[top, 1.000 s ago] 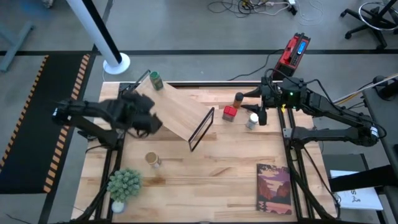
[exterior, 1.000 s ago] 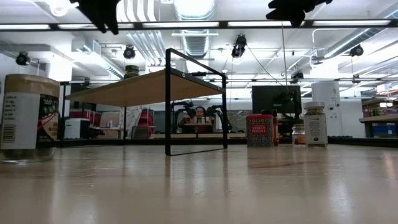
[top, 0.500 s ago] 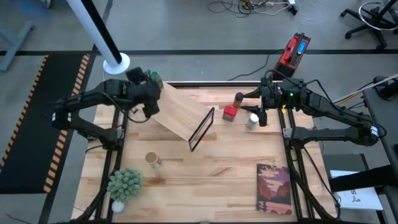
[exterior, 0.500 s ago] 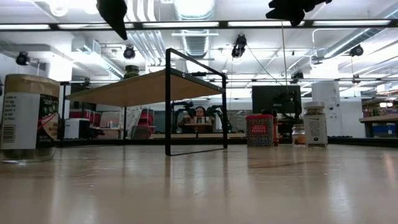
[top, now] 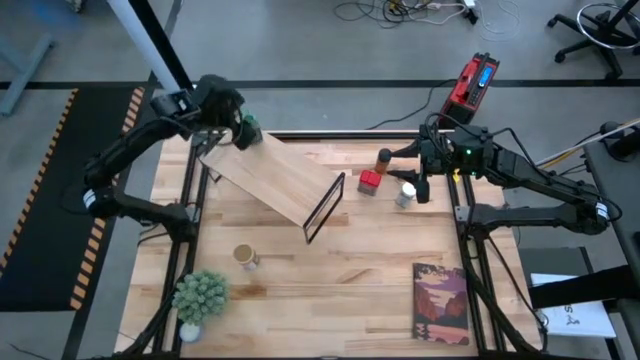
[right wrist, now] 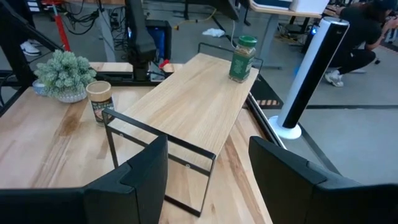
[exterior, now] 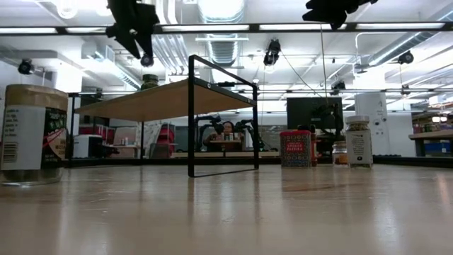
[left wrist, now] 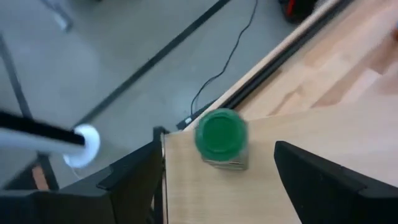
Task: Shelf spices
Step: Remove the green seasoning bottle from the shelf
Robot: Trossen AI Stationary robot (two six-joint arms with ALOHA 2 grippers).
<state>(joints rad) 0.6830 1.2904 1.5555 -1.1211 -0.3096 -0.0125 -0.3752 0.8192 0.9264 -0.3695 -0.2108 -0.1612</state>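
The green-lidded jar (left wrist: 221, 138) stands on the far left corner of the shelf (top: 275, 178), a pale plank with a black frame (top: 325, 207) at its right end. My left gripper (left wrist: 224, 186) hovers open above and just short of that jar (top: 248, 130), one finger to either side of it in the left wrist view, touching nothing. The tan-topped jar (top: 245, 257) stands on the table near the shelf. The brown jar (top: 383, 158), red tin (top: 370, 181) and white-lidded jar (top: 406, 194) stand to the right of the frame. My right gripper (top: 408, 168) waits open above them.
A green potted plant (top: 200, 297) stands at the near left corner. A book (top: 440, 303) lies at the near right. A white pole on a round foot (left wrist: 84, 140) stands on the floor beyond the far left corner. Bare tabletop (top: 340, 270) lies between the shelf and the book.
My left gripper has swung from the table's left edge, beside the shelf's left end, toward the far edge. It has turned as it went and now hangs over the green-lidded jar. The jars and the shelf have stayed put.
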